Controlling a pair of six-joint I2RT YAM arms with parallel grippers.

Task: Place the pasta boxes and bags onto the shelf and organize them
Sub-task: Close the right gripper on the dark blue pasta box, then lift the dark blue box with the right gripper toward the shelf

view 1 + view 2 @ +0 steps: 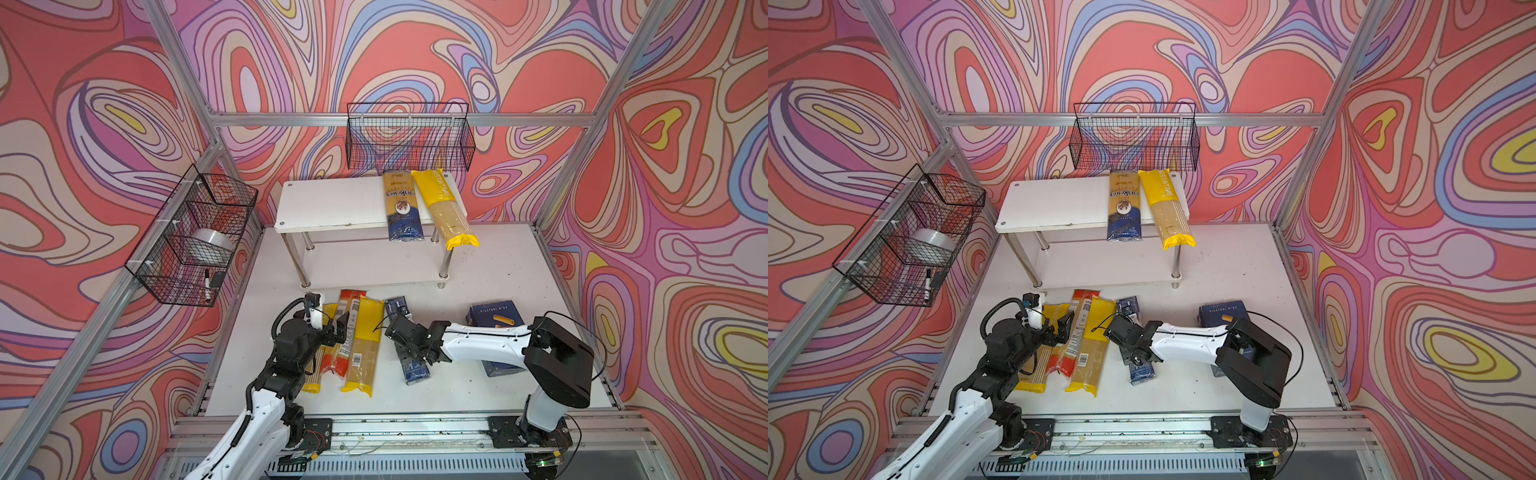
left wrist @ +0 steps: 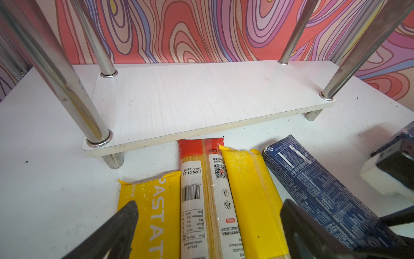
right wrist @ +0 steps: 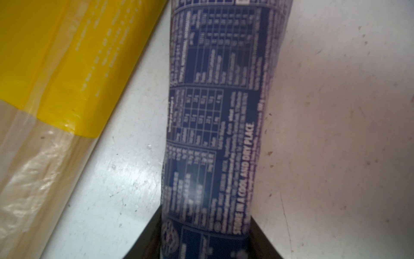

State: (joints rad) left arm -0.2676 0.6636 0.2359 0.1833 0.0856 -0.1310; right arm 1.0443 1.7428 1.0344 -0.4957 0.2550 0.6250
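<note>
Lower centre in a top view, the right gripper (image 3: 205, 233) clamps the narrow blue box (image 1: 416, 372). The left gripper (image 2: 208, 224) gapes wide above the yellow packets (image 2: 251, 192).

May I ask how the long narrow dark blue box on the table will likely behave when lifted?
The narrow blue box looks like stiff cardboard, so it will probably stay straight rather than sag. Its flat faces make rolling unlikely. The right end effector grips it around mid-length, so it should lift fairly level.
</note>
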